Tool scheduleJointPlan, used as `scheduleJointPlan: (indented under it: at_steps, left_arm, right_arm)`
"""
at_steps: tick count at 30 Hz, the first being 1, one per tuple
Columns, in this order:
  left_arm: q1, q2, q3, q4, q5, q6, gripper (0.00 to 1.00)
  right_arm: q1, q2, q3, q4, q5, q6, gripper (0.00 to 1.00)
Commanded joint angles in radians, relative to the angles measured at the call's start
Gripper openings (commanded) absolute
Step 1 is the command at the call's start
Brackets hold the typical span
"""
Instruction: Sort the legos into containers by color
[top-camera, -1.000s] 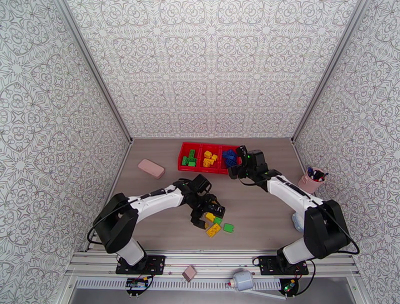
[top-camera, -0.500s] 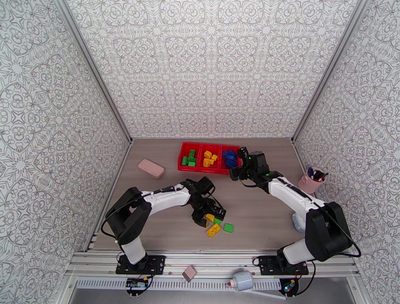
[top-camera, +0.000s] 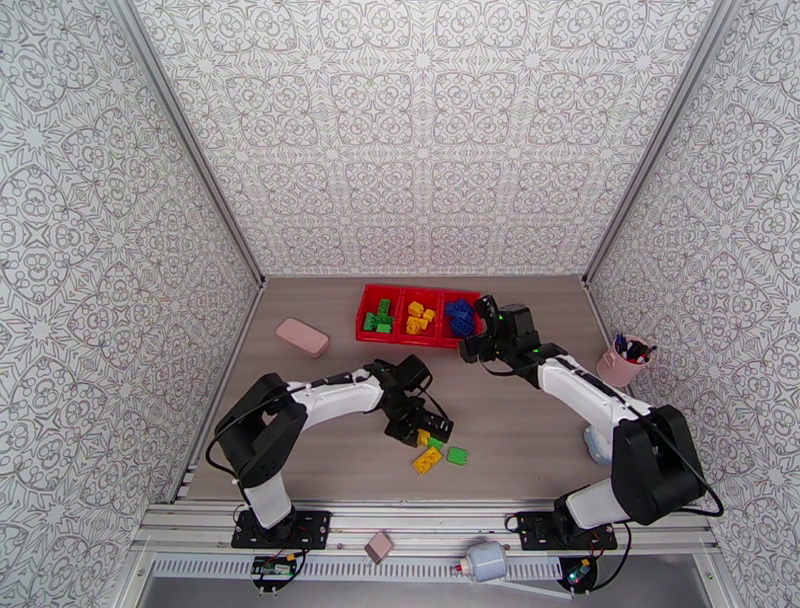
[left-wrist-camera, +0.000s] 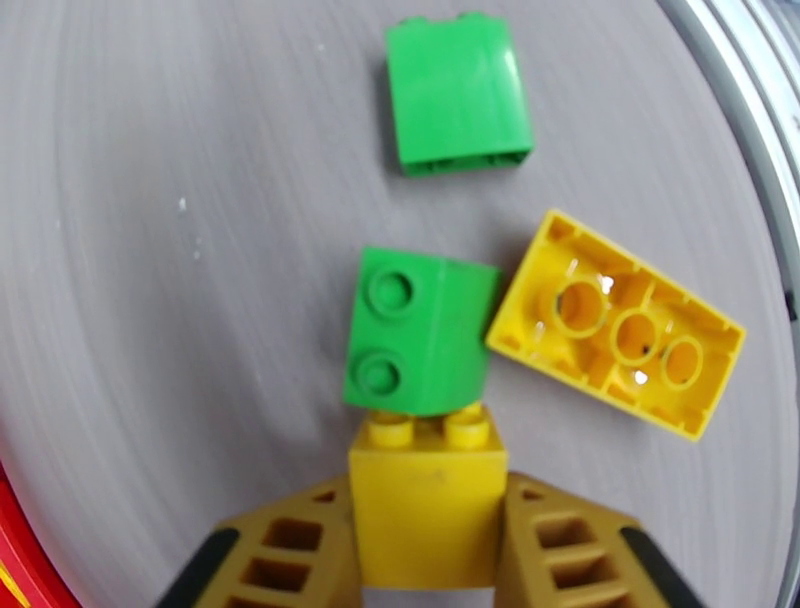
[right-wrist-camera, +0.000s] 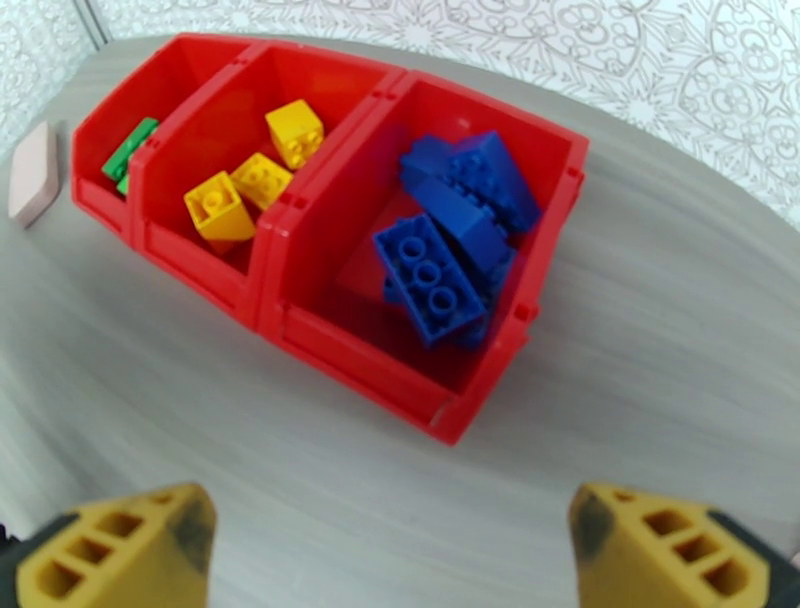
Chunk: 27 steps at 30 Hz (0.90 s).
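Left hand (left-wrist-camera: 428, 515) low, tight around a yellow brick (left-wrist-camera: 425, 490); right hand (right-wrist-camera: 390, 520) spread before the red tray (right-wrist-camera: 330, 345).

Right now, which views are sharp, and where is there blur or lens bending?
Top external: even light, soft shadows, sharp. Left wrist: the held yellow brick is slightly soft, the green brick ahead of it sharp, the table grain smeared outward. Right wrist: the tray is sharp, the jaws slightly soft, the table edge curved.
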Motion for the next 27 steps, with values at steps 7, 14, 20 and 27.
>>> scheduleJointPlan:
  at_steps: [7, 14, 20, 27]
  left_arm:
    - [0.019, -0.151, -0.09, 0.103, 0.009, -0.097, 0.28]
    - [0.087, -0.363, -0.241, 0.399, 0.017, -0.369, 0.27]
    - [0.13, -0.389, -0.268, 0.676, -0.114, -0.669, 0.28]
    - [0.173, -0.232, -0.163, 0.897, -0.311, -0.921, 0.26]
  right_arm:
    - [-0.008, -0.067, -0.026, -0.014, -0.041, 0.001, 0.97]
    - [-0.004, -0.084, -0.03, -0.004, -0.101, 0.005, 0.97]
    - [0.021, -0.077, -0.012, -0.011, -0.143, -0.001, 0.97]
    - [0.057, -0.063, -0.009, -0.011, -0.139, -0.006, 0.97]
